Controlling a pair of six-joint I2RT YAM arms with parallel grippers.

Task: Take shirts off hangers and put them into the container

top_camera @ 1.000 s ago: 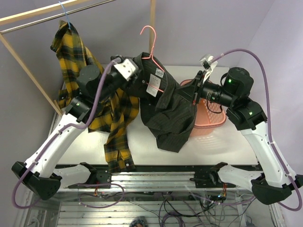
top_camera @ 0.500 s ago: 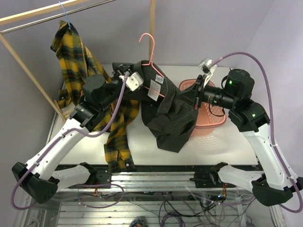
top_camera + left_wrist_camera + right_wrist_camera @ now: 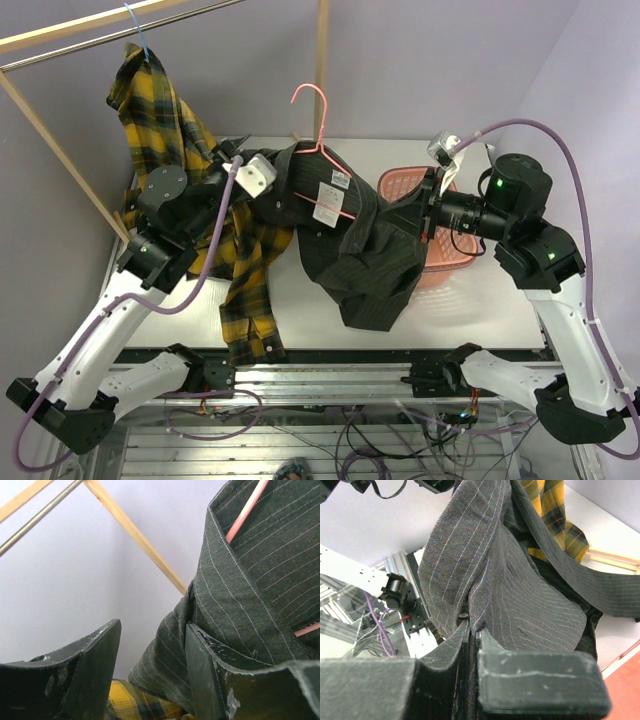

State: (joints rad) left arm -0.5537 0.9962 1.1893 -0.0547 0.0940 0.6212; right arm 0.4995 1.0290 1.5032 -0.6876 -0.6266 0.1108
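The dark striped shirt [image 3: 355, 245] hangs on the pink hanger [image 3: 316, 112], held in the air over the table. My left gripper [image 3: 283, 188] is open at the shirt's collar; in the left wrist view the collar fold [image 3: 220, 595] rests against the right finger [image 3: 200, 670] and the pink hanger wire [image 3: 246, 509] runs above. My right gripper [image 3: 421, 214] is shut on the shirt's front edge [image 3: 510, 580], in front of the salmon-pink container [image 3: 452, 252]. The yellow plaid shirt [image 3: 165, 125] hangs on the light blue hanger [image 3: 139, 32] on the rail.
A wooden frame with a metal rail [image 3: 95, 38], a slanted strut [image 3: 60, 150] and an upright post [image 3: 322, 60] stands at the back and left. The plaid shirt's tail [image 3: 250, 300] reaches down onto the white table [image 3: 480, 300].
My left arm has shifted left and its jaws have widened a little at the collar. My right gripper has pulled the dark shirt slightly to the right. The pink hanger has tilted left.
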